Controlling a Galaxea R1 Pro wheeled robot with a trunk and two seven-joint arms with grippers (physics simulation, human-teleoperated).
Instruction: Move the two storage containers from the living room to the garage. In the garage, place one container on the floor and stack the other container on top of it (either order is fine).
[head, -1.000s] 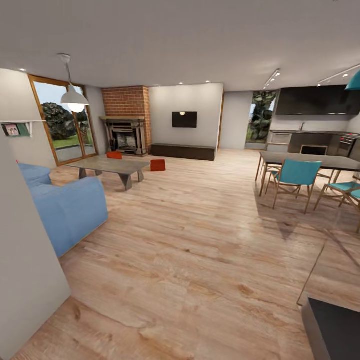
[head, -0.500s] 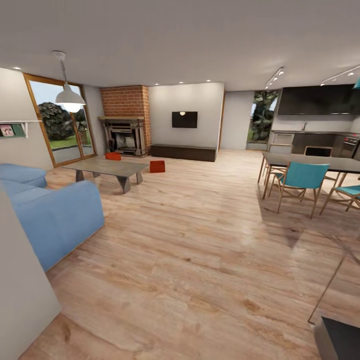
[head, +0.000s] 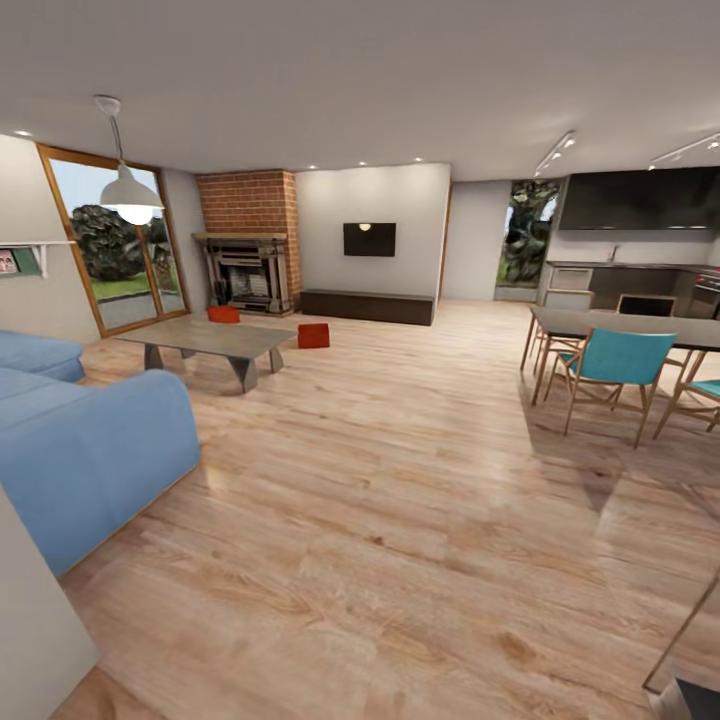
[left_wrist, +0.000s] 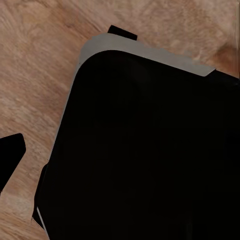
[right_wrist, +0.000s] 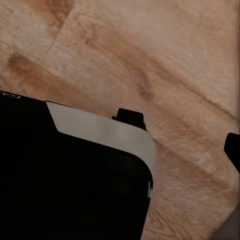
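No legible text anywhere.

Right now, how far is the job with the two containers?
Nothing looks done yet. Both storage containers sit on the living room wood floor: one right of the coffee table, the other behind it, near the fireplace. Neither is held. Fetching, carrying to the garage and stacking all remain.

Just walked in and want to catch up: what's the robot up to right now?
Nothing is being handled yet. From the head view, the two orange-red storage containers sit on the living room's wood floor far ahead: one right of the coffee table, the other behind it, near the fireplace. Both wrist views look down at the robot's dark base over wood planks.
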